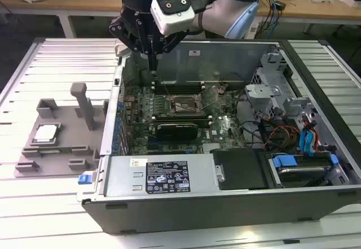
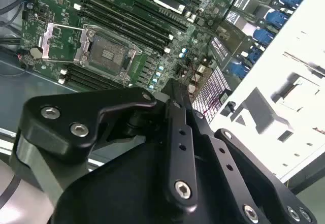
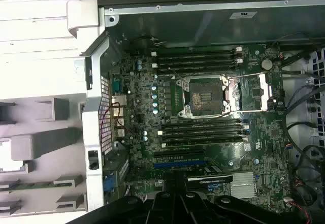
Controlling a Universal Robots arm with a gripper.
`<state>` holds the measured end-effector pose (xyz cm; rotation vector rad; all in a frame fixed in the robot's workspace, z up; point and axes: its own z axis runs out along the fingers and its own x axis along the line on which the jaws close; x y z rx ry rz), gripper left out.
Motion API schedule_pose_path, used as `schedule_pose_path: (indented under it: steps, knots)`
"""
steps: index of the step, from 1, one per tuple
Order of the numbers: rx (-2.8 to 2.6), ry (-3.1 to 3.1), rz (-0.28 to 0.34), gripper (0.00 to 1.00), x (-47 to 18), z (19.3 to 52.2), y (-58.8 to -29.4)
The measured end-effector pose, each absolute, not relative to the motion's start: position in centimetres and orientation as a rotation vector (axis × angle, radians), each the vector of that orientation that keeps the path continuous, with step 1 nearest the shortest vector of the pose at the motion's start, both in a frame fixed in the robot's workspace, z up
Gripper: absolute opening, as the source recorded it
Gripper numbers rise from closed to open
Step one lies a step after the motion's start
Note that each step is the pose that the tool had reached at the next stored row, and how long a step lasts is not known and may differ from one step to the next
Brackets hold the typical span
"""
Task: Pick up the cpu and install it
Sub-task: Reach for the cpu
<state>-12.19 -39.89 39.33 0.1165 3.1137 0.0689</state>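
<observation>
Small square silver-topped cpu point(image 1: 46, 133) lies flat, face up, on the grey plastic fixture plate point(image 1: 62, 154).
Its sides square with the plate; the black gripper point(image 1: 153, 66), closed and empty, hangs well apart.

The exterior view looked down on the whole computer case point(image 1: 237, 204). Both wrist views looked into it from nearer, sharing its socket point(image 2: 107, 54) point(image 3: 205, 96).

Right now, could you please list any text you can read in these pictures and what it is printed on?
Black label on the power supply: print too small to read.
White sticker on the case's back wall: unreadable.
Motherboard markings: too small to read.
</observation>
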Motion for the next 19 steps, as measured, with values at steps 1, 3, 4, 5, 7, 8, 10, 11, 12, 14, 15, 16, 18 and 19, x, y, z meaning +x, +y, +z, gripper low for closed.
schedule_pose_path:
  steps: [1, 3, 4, 5, 7, 8, 10, 11, 12, 14, 15, 16, 18, 19]
  knots:
    - [0.117, 3.114, 0.069, 0.11, -12.19, 39.33, -39.88]
    - [0.117, 3.114, 0.069, 0.11, -12.19, 39.33, -39.88]
    - [0.117, 3.114, 0.069, 0.11, -12.19, 39.33, -39.88]
    - [0.116, 3.114, 0.069, 0.11, -12.2, 39.33, -39.88]
    - [0.117, 3.114, 0.069, 0.11, -12.3, 39.33, -39.88]
    - [0.117, 3.114, 0.069, 0.11, -12.41, 39.33, -39.88]
    - [0.117, 3.114, 0.069, 0.11, -12.58, 39.33, -39.88]
    - [0.116, 3.114, 0.069, 0.11, -12.66, 39.33, -39.88]
    - [0.117, 3.114, 0.069, 0.11, -12.7, 39.33, -39.88]
    - [0.117, 3.114, 0.069, 0.11, -12.74, 39.33, -39.88]
    - [0.117, 3.114, 0.069, 0.11, -12.76, 39.33, -39.88]
    - [0.117, 3.114, 0.069, 0.11, -12.78, 39.33, -39.88]
    - [0.117, 3.114, 0.069, 0.11, -12.82, 39.33, -39.88]
    - [0.117, 3.114, 0.069, 0.11, -12.86, 39.33, -39.88]
